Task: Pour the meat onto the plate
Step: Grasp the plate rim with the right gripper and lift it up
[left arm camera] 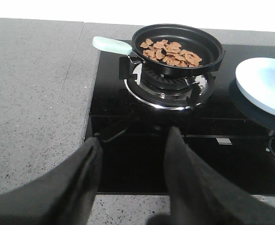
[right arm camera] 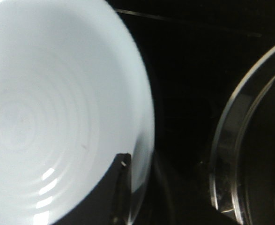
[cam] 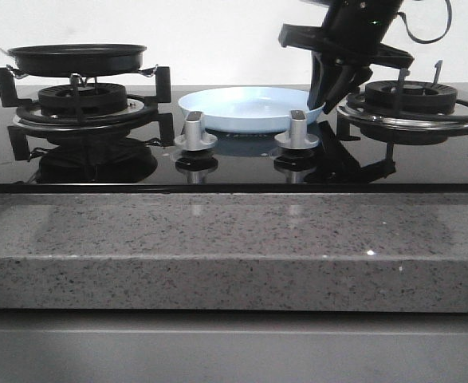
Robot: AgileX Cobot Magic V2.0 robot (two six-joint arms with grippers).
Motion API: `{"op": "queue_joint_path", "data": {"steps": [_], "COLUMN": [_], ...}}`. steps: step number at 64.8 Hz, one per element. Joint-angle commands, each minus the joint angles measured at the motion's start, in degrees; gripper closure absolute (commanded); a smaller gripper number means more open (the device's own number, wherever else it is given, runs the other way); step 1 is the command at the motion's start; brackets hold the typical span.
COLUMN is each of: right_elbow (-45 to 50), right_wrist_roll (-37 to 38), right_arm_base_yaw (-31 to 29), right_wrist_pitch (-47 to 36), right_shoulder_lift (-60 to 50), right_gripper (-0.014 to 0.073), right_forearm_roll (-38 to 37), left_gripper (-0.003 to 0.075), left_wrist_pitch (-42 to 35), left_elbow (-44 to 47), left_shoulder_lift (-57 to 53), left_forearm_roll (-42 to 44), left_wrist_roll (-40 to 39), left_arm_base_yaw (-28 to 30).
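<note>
**Meat waits in the pan; the plate sits empty between the burners**

Front view: the black frying pan (cam: pixel 77 57) rests on the left burner (cam: pixel 82 100), its contents hidden by the rim. The pale-blue plate (cam: pixel 249 109) lies empty at centre, behind two knobs (cam: pixel 195 132). The right gripper (cam: pixel 335 89) hangs just beside the plate's right rim; its jaws are nearly shut.

Left wrist view: the left gripper (left arm camera: pixel 133 180) hovers spread and empty, near the cooktop's near edge. The meat (left arm camera: pixel 170 52) is a loose heap of small flat pieces in the pan, likely light and quick to slide when tipped. The pale handle (left arm camera: pixel 112 45), pointing left, looks the sensible hold.

Right wrist view: the plate's glossy surface is bare, probably slippery and breakable; one fingertip (right arm camera: pixel 120 187) overlaps its rim.
</note>
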Motion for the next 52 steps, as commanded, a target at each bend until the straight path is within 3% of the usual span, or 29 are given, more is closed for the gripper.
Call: {"op": "queue_joint_path", "data": {"steps": [1, 9, 21, 52], "right_elbow": [-1.9, -1.9, -1.9, -8.9], "right_wrist_roll": [-0.3, -0.3, -0.3, 4.9], "right_arm_base_yaw": [-0.3, -0.3, -0.3, -0.5], "right_wrist_pitch": [-0.7, 0.1, 0.5, 2.2], "right_shoulder_lift": [-3.1, -2.6, -1.7, -3.4], "right_gripper": [0.0489, 0.0499, 0.0670, 0.0660], "right_forearm_roll": [1.2, 1.2, 1.8, 2.4], "left_gripper": [0.0410, 0.0410, 0.0410, 0.0410], "left_wrist_pitch": [-4.6, -4.6, -4.6, -4.6], "left_elbow": [-1.9, -1.9, -1.9, -1.9], "left_shoulder_lift": [0.6, 0.6, 0.6, 0.6], "left_forearm_roll": [-0.6, -0.6, -0.6, -0.6], "left_wrist_roll": [-0.2, -0.2, -0.2, -0.2], "left_arm_base_yaw": [0.1, 0.1, 0.1, 0.1]}}
